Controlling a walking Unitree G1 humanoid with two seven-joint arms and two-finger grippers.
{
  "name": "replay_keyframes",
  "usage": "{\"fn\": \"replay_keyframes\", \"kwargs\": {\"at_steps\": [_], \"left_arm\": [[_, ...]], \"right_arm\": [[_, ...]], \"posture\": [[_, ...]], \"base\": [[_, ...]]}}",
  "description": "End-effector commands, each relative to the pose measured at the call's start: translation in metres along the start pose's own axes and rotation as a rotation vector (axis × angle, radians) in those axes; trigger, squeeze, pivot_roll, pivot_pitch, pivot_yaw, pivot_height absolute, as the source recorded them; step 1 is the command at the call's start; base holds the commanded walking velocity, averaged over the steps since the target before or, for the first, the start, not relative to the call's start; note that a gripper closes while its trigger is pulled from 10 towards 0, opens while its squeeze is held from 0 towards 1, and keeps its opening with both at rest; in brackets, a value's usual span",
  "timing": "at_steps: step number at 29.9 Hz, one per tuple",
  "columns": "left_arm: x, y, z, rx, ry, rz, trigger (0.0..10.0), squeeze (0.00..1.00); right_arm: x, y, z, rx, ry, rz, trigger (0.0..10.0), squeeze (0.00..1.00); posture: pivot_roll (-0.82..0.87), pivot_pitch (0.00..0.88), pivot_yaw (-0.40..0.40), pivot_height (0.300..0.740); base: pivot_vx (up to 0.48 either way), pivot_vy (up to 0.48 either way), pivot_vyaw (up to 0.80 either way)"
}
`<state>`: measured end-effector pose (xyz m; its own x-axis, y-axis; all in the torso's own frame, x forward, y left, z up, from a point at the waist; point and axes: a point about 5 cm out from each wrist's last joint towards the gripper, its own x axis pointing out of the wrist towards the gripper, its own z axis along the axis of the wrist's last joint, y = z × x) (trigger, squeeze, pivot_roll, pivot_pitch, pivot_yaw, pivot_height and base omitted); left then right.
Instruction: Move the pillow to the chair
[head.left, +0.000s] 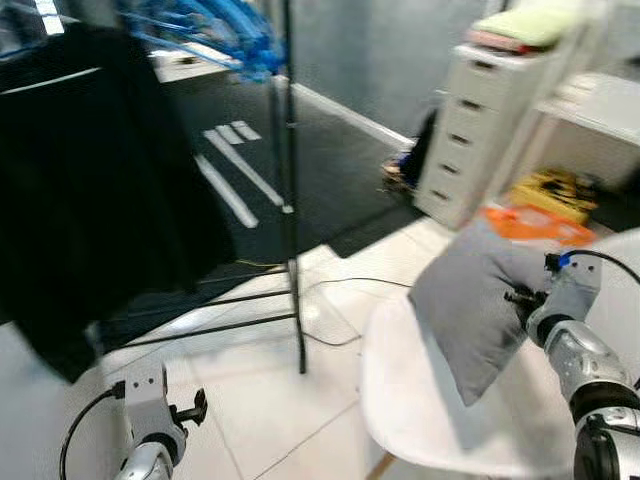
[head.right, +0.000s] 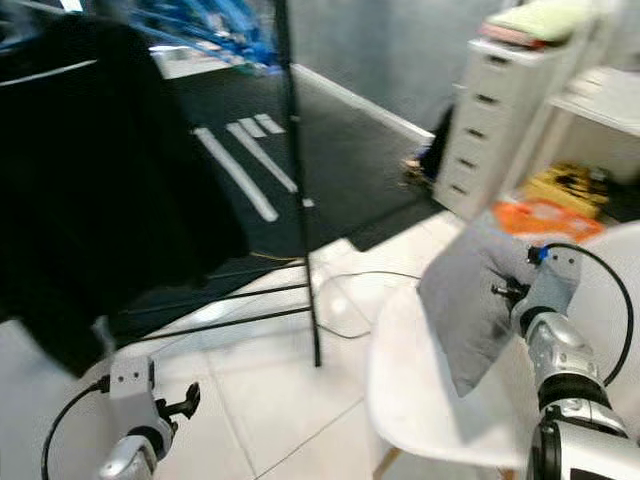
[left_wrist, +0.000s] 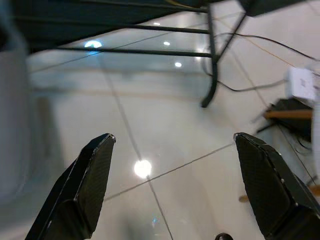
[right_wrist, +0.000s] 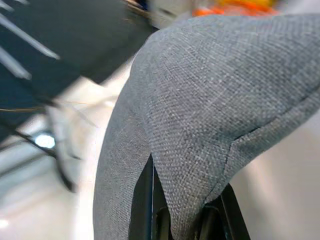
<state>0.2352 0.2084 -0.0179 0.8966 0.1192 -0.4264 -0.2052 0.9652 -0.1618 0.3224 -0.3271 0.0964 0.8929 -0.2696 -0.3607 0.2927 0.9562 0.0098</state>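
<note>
A grey fabric pillow (head.left: 470, 305) stands tilted over the seat of a white chair (head.left: 440, 415) at the lower right, its lower corner touching or just above the seat. My right gripper (head.left: 522, 298) is shut on the pillow's right edge; the right wrist view has the grey cloth (right_wrist: 210, 100) pinched between the black fingers (right_wrist: 145, 205). My left gripper (left_wrist: 172, 150) hangs low at the lower left over the pale tiled floor, open with nothing between its fingers. That left arm (head.left: 150, 420) is moving.
A black clothes stand (head.left: 292, 200) with dark cloth (head.left: 90, 190) hanging on it is to the left of the chair. A white drawer unit (head.left: 475, 120) stands at the back right beside orange and yellow items. Cables (head.left: 350, 285) lie on the tiles.
</note>
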Motion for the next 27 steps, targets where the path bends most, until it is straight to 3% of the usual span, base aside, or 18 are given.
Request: {"fn": "replay_keyframes", "kwargs": {"at_steps": [1, 18, 27], "left_arm": [[0.0, 0.004, 0.003, 0.006, -0.013, 0.007, 10.0, 0.0], [0.0, 0.007, 0.009, 0.01, -0.037, -0.004, 10.0, 0.0], [0.0, 0.006, 0.01, 0.011, -0.045, -0.011, 10.0, 0.0]], "right_arm": [[-0.002, 0.0, -0.02, -0.045, 0.1, -0.016, 10.0, 0.0], [-0.009, -0.006, -0.051, -0.008, 0.265, -0.102, 10.0, 0.0], [-0.01, -0.005, -0.055, 0.037, 0.254, -0.098, 10.0, 0.0]], "posture": [[-0.23, 0.0, 0.013, 0.74], [-0.23, 0.0, 0.02, 0.74], [-0.23, 0.0, 0.021, 0.74]], "base": [[0.0, 0.0, -0.7], [0.0, 0.0, -0.7], [0.0, 0.0, -0.7]]}}
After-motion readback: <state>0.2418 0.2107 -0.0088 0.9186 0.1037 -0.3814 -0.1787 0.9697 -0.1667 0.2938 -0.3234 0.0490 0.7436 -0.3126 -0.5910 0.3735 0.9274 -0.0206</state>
